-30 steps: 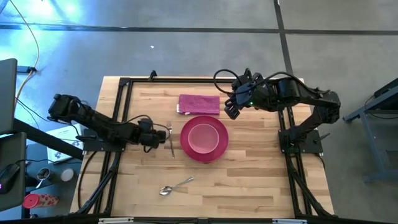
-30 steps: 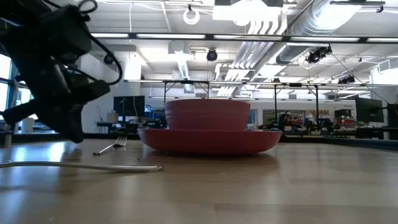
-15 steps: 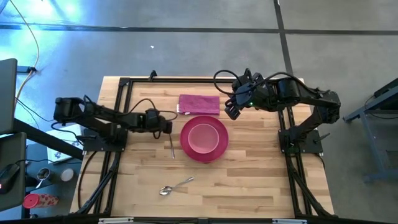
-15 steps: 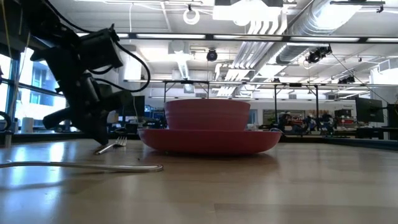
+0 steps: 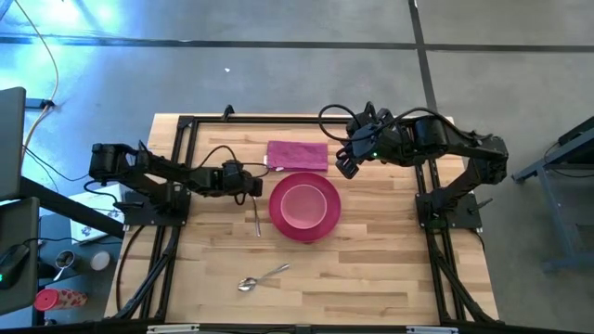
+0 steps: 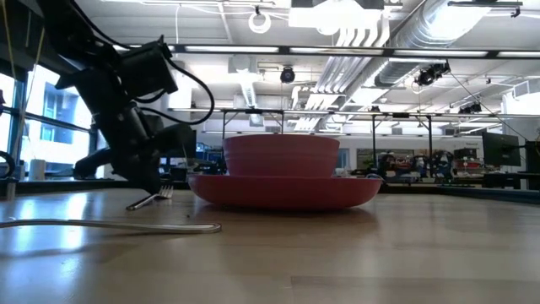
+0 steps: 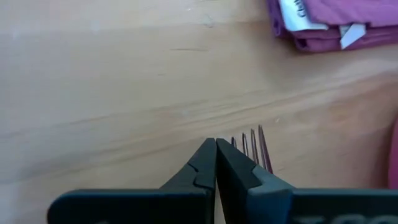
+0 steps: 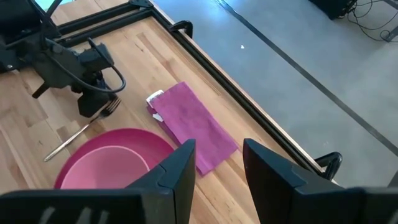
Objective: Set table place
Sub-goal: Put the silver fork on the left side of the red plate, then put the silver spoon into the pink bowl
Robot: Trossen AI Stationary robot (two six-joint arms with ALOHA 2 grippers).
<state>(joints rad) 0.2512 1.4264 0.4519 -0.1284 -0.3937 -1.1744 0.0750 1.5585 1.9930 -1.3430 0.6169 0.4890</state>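
Note:
A pink bowl (image 5: 304,204) sits in a large pink plate (image 5: 277,220) at the middle of the wooden table (image 5: 380,269). A silver fork (image 5: 257,213) lies left of the plate, tines toward the far edge. My left gripper (image 5: 251,184) is shut, low at the table, right beside the tines (image 7: 252,144). A folded magenta napkin (image 5: 297,155) lies flat behind the plate. A silver spoon (image 5: 262,277) lies near the front edge. My right gripper (image 5: 343,165) is open and empty, raised beside the napkin's right end. My left gripper's shut fingertips (image 7: 211,152) point slanting down at the table right next to the fork's tines. I cannot tell whether they touch the fork or the table.
A black rail frame (image 5: 190,125) edges the table, and both arm bases stand on it at left and right. Bare wood lies right of the plate and along the front, apart from the spoon.
My left gripper has gone toward the table's right and far edges, from beside the fork's handle up to its tines. The fork has stayed where it was.

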